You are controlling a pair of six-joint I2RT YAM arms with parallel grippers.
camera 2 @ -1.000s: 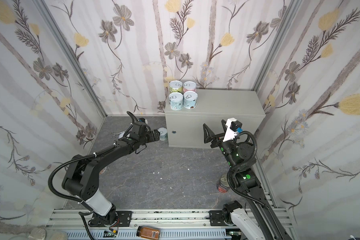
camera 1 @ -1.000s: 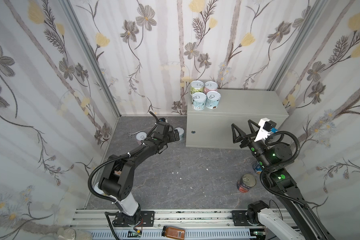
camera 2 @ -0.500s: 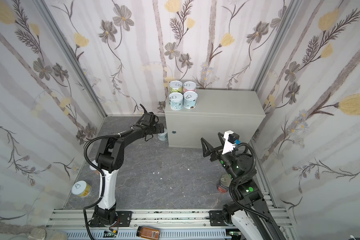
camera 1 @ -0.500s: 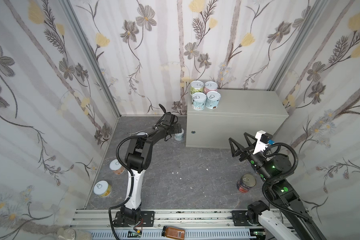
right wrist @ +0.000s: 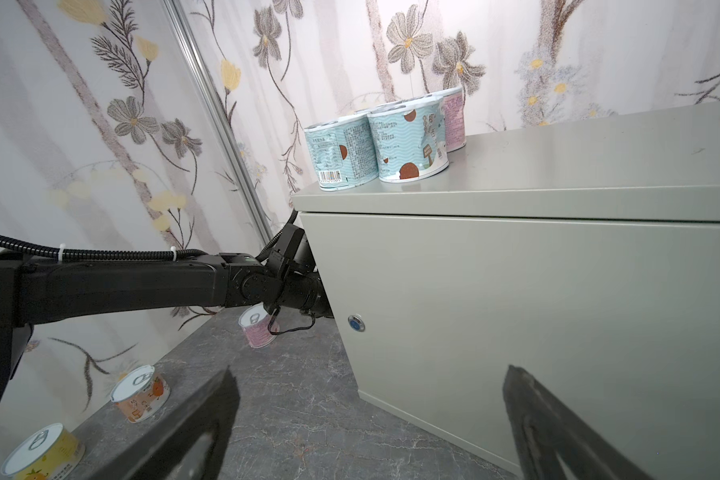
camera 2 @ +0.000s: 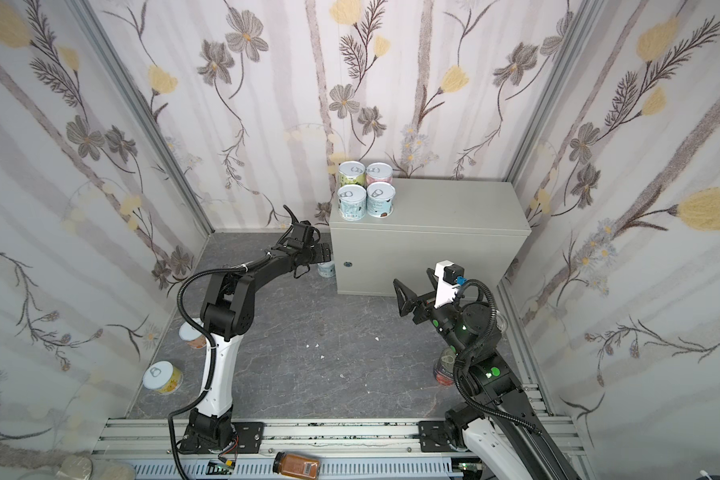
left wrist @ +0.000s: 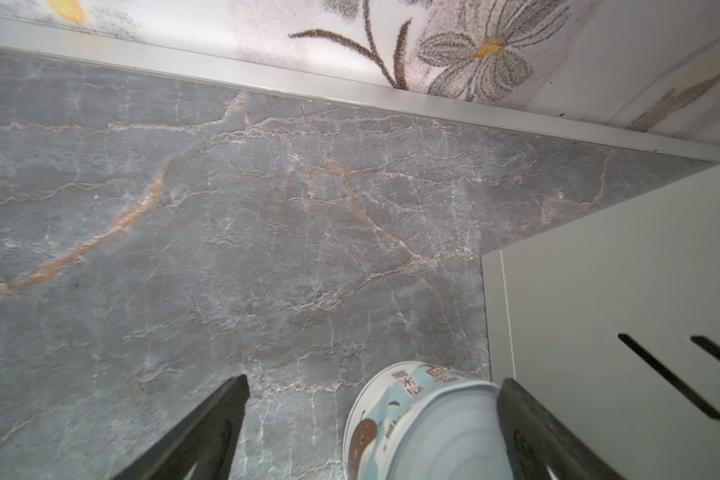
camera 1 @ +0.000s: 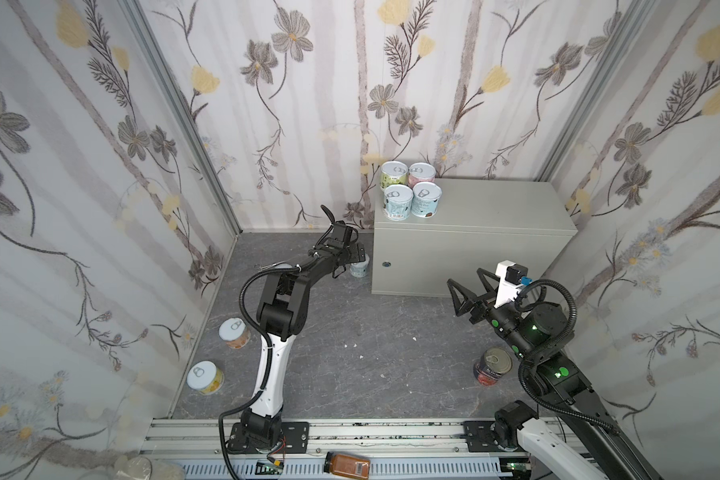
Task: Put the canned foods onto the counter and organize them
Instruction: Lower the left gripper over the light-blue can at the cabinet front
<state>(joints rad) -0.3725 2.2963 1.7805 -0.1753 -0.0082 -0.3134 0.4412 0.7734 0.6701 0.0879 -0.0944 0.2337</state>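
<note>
Bright, even light, faint shadows; near fingers [left wrist: 208,432] blur in wrist views.

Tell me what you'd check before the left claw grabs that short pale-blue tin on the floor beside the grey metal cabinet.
1. The short pale-blue tin sits between the fingers of the left gripper: ok.
2. Both fingers touching it: not ok; one is close beside it, the other stands clear.
3. Tin upright on the dark marbled floor: ok.
4. Bare space atop the light-grey metal cabinet beside the four pastel tins: ok.
5. The right gripper is open, empty, away from the tin: ok.
</note>
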